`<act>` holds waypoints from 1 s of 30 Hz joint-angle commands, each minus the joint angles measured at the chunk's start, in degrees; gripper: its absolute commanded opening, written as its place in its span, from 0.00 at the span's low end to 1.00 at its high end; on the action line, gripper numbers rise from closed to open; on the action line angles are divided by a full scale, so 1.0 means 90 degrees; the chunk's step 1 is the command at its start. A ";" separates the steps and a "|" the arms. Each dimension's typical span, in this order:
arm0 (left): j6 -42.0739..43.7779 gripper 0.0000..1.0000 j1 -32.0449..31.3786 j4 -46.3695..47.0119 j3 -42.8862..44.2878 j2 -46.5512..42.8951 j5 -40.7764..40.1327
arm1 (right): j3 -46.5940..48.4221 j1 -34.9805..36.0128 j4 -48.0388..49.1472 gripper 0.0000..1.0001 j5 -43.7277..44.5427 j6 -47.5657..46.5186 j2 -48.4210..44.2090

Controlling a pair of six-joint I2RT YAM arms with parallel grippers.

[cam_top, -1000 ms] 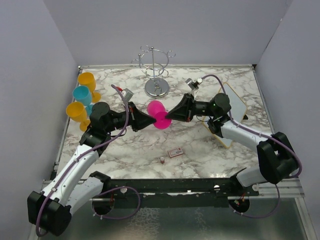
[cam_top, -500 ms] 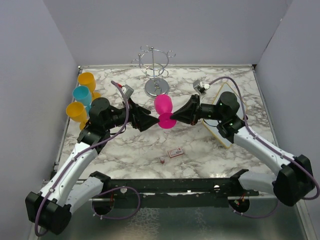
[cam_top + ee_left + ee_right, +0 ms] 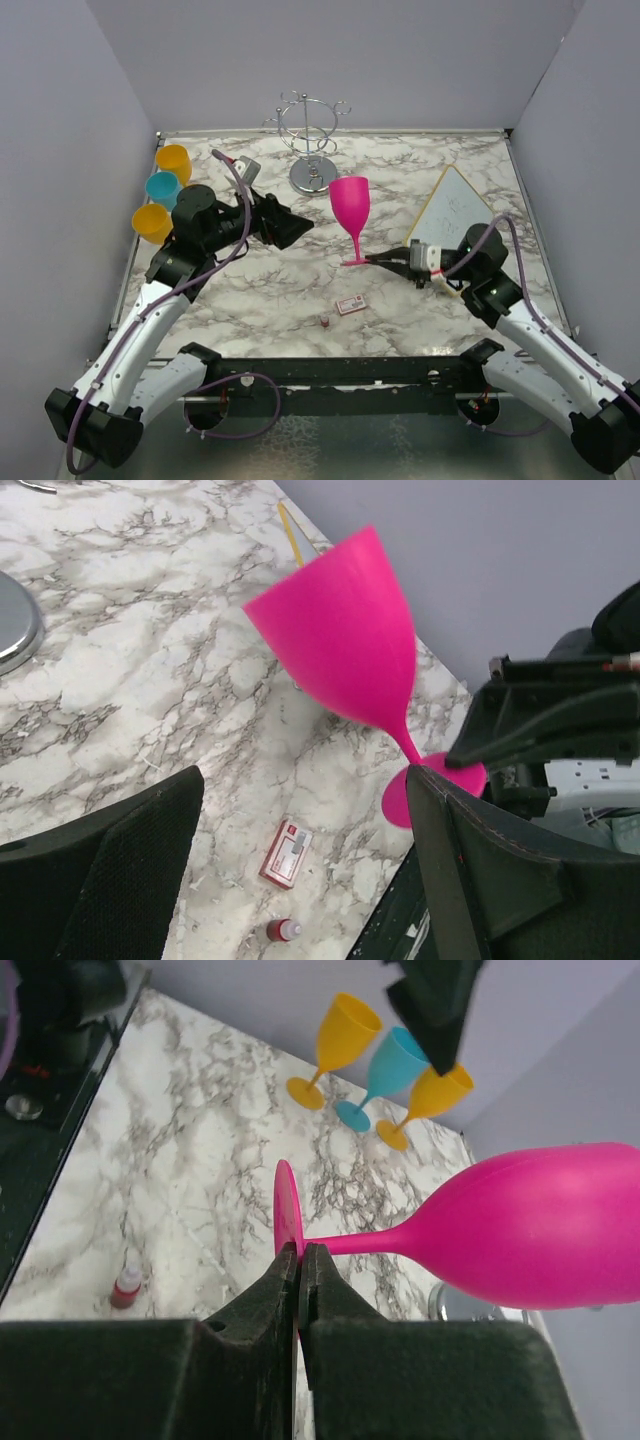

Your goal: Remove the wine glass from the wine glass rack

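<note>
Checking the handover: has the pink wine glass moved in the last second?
Yes. The pink wine glass tipped upright and shifted right relative to the wine glass rack.

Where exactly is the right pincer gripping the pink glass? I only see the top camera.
Observer: The right wrist camera shows the right pincer shut on the rim of the round foot of the pink glass, not on the stem.
Operator: Is the left pincer open?
Observer: Yes. Its wrist camera shows the left pincer wide open, with the glass ahead of its fingers.
Operator: Are those plain cups at the left?
Observer: No. From the right wrist, the orange glass, the blue glass and the second orange glass each have a stem and stand on a foot.
</note>
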 commanded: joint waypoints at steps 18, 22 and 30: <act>-0.0335 0.85 -0.0015 -0.2495 0.2022 0.0729 -0.1230 | -0.1598 0.0868 0.0817 0.01 -0.0914 -0.5047 -0.0526; -0.0293 0.85 -0.0015 -0.2671 0.1995 0.0731 -0.0966 | -0.1483 0.1222 0.0497 0.01 -0.0332 -0.5956 -0.0037; -0.0053 0.81 -0.0015 -0.3171 0.1970 0.0759 -0.0729 | -0.1767 0.1730 0.1463 0.01 0.0828 -0.6703 0.0674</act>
